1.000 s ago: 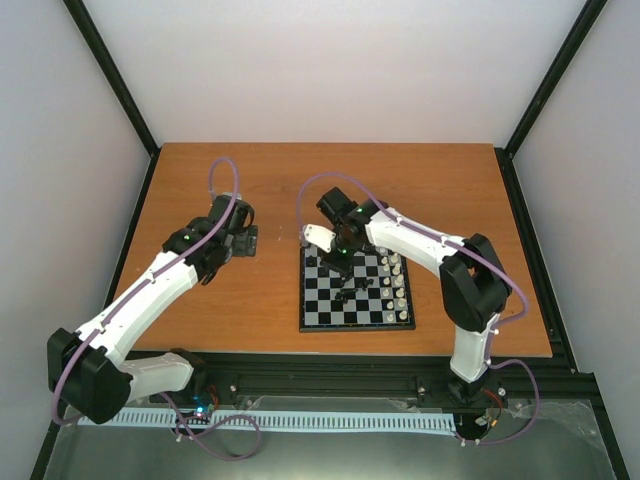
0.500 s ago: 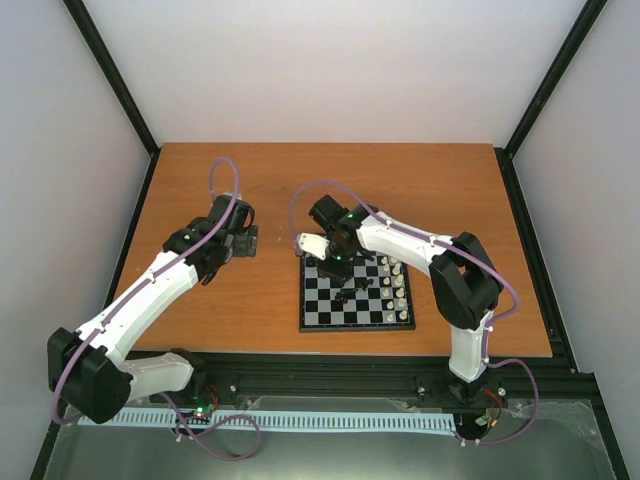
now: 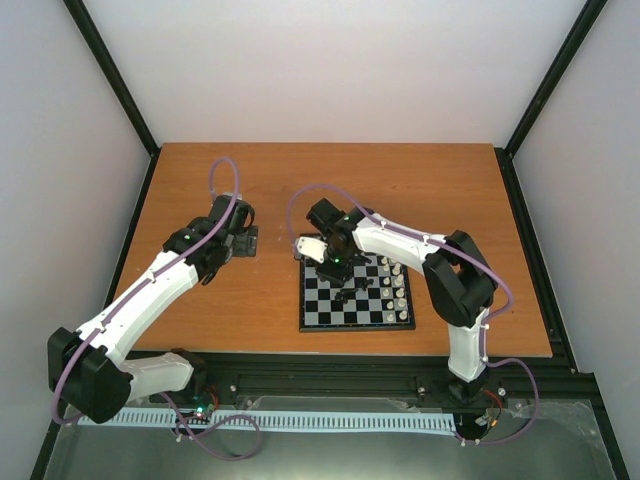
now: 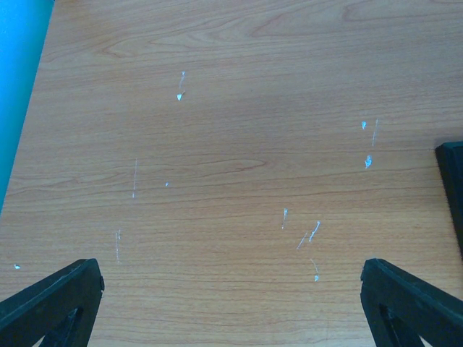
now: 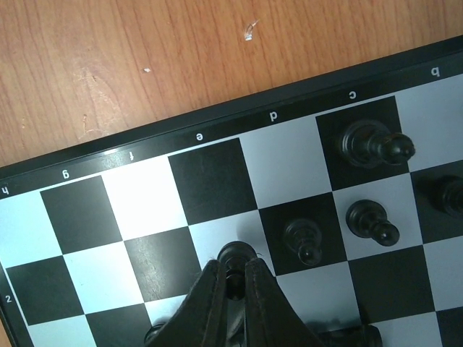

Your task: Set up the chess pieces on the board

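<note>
Top view: checkered board (image 3: 356, 292) lies square to the tabletop (image 3: 250, 180) edges, right tool (image 3: 338, 269) over its far-left corner.
Left wrist: left tool (image 4: 230, 275) spread wide over scuffed woodgrain.
Right wrist: jaws pinch a glossy, round-headed black pawn (image 5: 233, 256), upright, second row.

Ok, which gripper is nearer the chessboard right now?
Right. The right gripper is over the chessboard's far-left squares, shut on a black chess piece. The left gripper hangs open over the wooden table, left of it.
</note>
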Robot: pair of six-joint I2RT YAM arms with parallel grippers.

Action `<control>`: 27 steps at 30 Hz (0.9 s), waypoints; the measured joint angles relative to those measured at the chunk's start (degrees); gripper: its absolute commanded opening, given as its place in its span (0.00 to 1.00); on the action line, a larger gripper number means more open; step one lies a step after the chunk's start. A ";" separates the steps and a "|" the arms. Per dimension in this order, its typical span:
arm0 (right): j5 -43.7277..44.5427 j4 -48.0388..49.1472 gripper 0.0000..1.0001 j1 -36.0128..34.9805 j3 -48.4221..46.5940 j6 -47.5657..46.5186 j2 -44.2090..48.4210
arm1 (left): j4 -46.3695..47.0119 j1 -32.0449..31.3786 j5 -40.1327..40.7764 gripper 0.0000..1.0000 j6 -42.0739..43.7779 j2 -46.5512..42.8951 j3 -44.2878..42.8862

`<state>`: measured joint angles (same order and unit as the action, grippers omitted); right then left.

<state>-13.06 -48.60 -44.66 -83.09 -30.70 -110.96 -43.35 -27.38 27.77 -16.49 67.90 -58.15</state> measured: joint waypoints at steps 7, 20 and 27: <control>0.02 0.11 0.05 -0.22 0.02 0.00 -0.85 | 0.00 0.00 -0.15 1.00 0.00 0.02 0.00; 0.04 0.42 0.05 -0.46 0.44 0.00 -1.01 | 0.00 0.00 -0.37 1.00 0.00 0.31 0.00; 0.22 0.63 0.05 -0.48 0.44 0.00 -1.75 | 0.00 0.00 -0.59 1.00 0.02 0.31 0.00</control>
<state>-12.84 -47.97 -45.15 -82.65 -30.70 -112.71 -43.35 -27.38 27.18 -16.47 68.20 -58.15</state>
